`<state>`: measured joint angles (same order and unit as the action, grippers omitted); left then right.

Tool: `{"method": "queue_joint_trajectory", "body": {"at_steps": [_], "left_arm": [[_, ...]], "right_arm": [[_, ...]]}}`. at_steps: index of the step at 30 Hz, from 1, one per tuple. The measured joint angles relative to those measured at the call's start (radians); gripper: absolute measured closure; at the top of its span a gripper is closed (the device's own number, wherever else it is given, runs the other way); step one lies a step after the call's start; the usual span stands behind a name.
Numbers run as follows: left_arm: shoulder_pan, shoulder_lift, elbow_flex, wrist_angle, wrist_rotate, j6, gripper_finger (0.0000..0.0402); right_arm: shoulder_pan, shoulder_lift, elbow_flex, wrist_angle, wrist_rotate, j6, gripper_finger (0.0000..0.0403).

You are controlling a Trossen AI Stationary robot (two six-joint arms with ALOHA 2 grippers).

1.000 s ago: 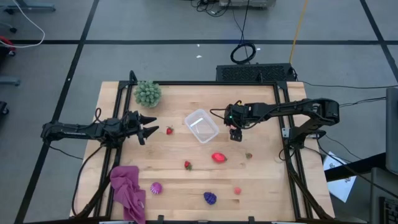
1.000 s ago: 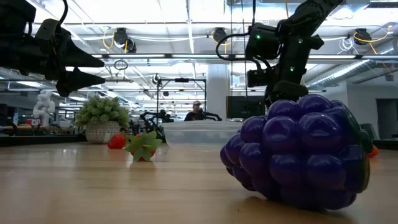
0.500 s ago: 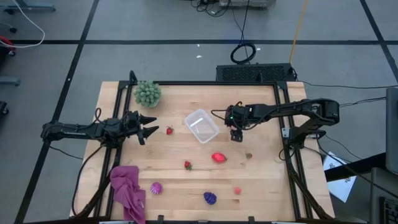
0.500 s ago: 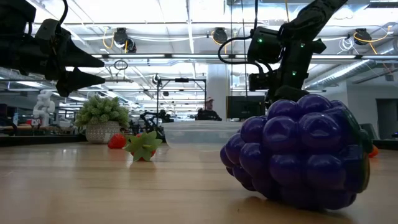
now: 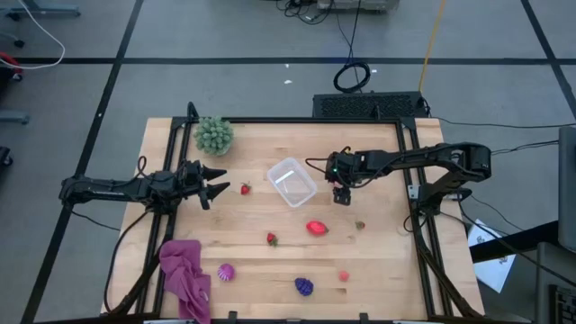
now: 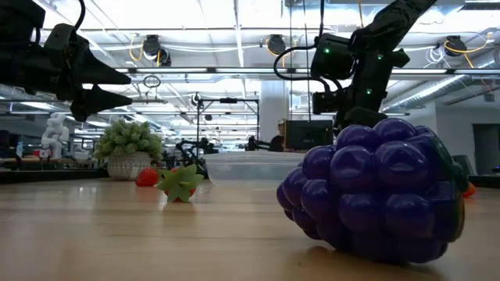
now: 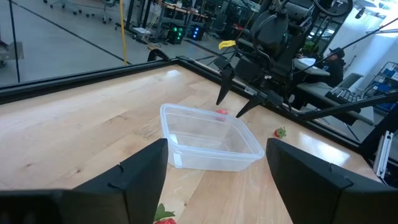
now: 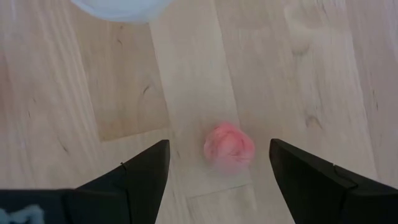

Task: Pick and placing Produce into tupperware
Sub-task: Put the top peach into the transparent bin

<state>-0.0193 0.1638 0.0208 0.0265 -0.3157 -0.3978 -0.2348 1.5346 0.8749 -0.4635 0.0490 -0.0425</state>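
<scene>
The clear tupperware [image 5: 291,181] stands at mid-table, also in the left wrist view [image 7: 211,140]. My right gripper [image 5: 340,193] hangs open just right of it, fingers pointing down over a small pink piece of produce [image 8: 229,147] on the wood; the fingers stand either side without touching. My left gripper [image 5: 216,184] waits open left of the tupperware, aimed level at it, a red strawberry [image 5: 245,188] just ahead. Other produce lies toward the near edge: a red piece [image 5: 316,228], a small red one [image 5: 271,238], a brownish one [image 5: 360,225], pink [image 5: 343,275], purple [image 5: 304,286], magenta [image 5: 225,271].
A spiky green ball plant [image 5: 214,134] stands at the far left of the table. A magenta cloth [image 5: 184,274] lies bunched at the near left corner. Black frame rails [image 5: 409,193] run along the table's sides. Bare wood lies between the tupperware and the scattered produce.
In the low view my right arm has dipped slightly, fingers still open. No produce has moved, and my left arm has kept still.
</scene>
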Motion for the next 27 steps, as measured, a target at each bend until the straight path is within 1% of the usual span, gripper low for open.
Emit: {"method": "queue_joint_trajectory", "body": {"at_steps": [5, 12, 20, 24, 27], "left_arm": [[0.000, 0.000, 0.000, 0.000, 0.000, 0.000, 0.0128], [0.000, 0.000, 0.000, 0.000, 0.001, 0.003, 0.0128], [0.000, 0.000, 0.000, 0.000, 0.001, 0.007, 0.0128], [0.000, 0.000, 0.000, 0.000, 0.002, 0.007, 0.0128], [0.000, 0.000, 0.000, 0.000, 0.002, 0.007, 0.0128]], "right_arm": [[0.007, 0.025, 0.000, 0.001, -0.006, 0.026, 0.0135], [0.007, 0.075, 0.000, 0.044, -0.020, -0.004, 0.0135], [0.006, 0.132, 0.005, 0.038, -0.025, -0.020, 0.0135], [0.006, 0.132, 0.004, 0.038, -0.024, -0.021, 0.0137], [-0.002, 0.117, 0.002, 0.029, -0.024, -0.024, 0.0145]]}}
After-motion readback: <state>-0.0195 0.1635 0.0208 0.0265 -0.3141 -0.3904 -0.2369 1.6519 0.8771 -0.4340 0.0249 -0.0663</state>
